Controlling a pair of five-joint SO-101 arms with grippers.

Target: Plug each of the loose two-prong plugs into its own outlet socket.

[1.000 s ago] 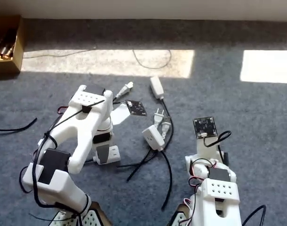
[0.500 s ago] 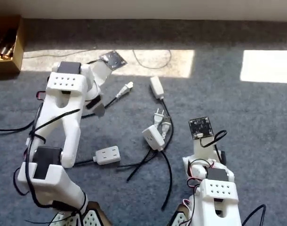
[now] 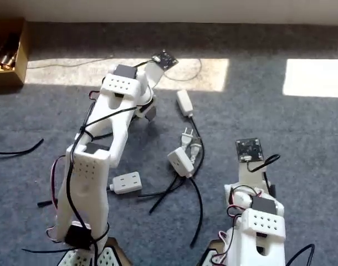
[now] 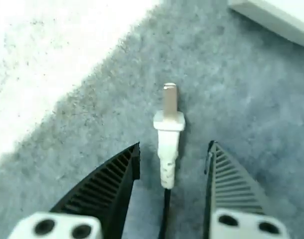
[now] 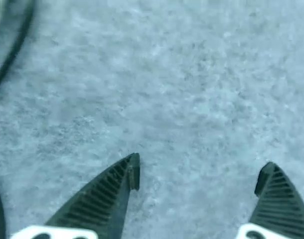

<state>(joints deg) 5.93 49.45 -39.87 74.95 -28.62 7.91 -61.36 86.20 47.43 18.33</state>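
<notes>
A loose white two-prong plug [image 4: 168,130] lies on the grey carpet, prongs pointing away, between the fingers of my open left gripper [image 4: 174,147]. In the high view that arm stretches far out, its gripper [image 3: 148,112] covering the plug. A second two-prong plug [image 3: 185,135] lies mid-carpet by a white socket block [image 3: 180,161]. Another socket block [image 3: 127,182] lies nearer, and a white one [image 3: 184,102] sits farther back, its edge [image 4: 271,17] in the left wrist view. My right gripper [image 5: 201,162] hangs open over bare carpet; its arm [image 3: 251,166] stands at the near right.
Black cords [image 3: 198,205] trail across the carpet from the socket blocks. A wooden box [image 3: 11,52] sits at the far left. A dark cord [image 5: 10,55] runs past the right gripper. Sunlit patches [image 3: 313,77] cross the back of the carpet.
My left arm has lifted off the near socket block, swung to the far side, then moved right until its gripper straddles the white plug. The right arm has shifted slightly.
</notes>
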